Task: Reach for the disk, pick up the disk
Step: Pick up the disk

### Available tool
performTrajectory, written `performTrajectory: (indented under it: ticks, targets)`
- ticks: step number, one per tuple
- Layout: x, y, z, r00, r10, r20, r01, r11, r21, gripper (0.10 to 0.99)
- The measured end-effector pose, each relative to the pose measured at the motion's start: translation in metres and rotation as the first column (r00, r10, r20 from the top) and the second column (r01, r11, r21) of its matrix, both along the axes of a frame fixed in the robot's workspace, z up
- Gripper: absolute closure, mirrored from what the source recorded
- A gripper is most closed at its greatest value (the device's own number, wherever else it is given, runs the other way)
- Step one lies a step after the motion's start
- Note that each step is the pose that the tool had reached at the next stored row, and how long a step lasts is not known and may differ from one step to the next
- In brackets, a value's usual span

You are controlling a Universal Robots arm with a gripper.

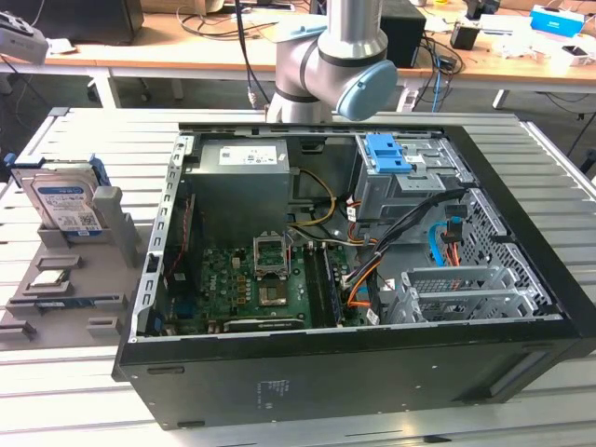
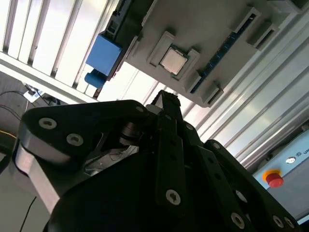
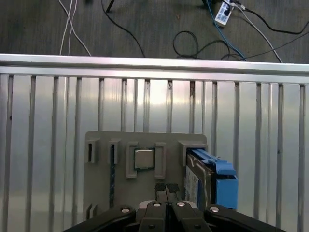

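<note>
The gripper [image 3: 165,188] is hanging above the grey holder [image 3: 99,186], with its two fingers pressed together tip to tip and gripping nothing. The disk [image 3: 208,180] is standing on edge in the holder's end slot, framed by its blue caddy. In the first wrist view it is sitting off to one side of the fingers' line, while the processor chip [image 3: 144,158] is lying in its pocket almost straight ahead of them. In the exterior view the disk [image 1: 63,200] is standing at the exterior view's left, on the slatted table [image 1: 56,396] and outside the open computer case [image 1: 354,372]. The step in hand appears to be the reach, with no contact made. Doing it well seems to call for several things: shifting sideways until the fingers are centred over the drive's upper edge, opening them wider than the drive is thick, and turning the wrist so the pads are facing its two broad faces. The descent should be straight, so that neither finger is catching the holder's wall or brushing the chip. Counting what is showing: one disk, one processor chip, one grey holder, one thin dark board [image 3: 112,176] on edge in a narrow slot, one bare blue bracket [image 1: 386,154] inside the case, one case and one arm [image 1: 326,56].
</note>
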State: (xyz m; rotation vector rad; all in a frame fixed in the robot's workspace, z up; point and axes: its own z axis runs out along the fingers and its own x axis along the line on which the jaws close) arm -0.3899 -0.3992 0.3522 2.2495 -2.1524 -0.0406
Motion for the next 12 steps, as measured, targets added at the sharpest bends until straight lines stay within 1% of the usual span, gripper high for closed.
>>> performTrajectory:
  ticks: [3, 4, 8, 10, 12]
  targets:
    - [0.0, 0.0, 0.0, 0.9996, 0.028, 0.0001, -0.028, 0.9996, 0.0, 0.98]
    - [0.0, 0.0, 0.0, 0.9987, 0.052, 0.0, -0.052, 0.9987, 0.0, 0.98]
    - [0.0, 0.0, 0.0, 0.9981, 0.062, 0.0, -0.062, 0.9981, 0.0, 0.98]
    - [0.0, 0.0001, 0.0, 0.9991, 0.042, 0.0, -0.042, 0.9991, 0.0, 0.98]
    - [0.0, 0.0001, -0.0001, 1.0, 0.001, 0.0, -0.001, 1.0, -0.001, 0.98]
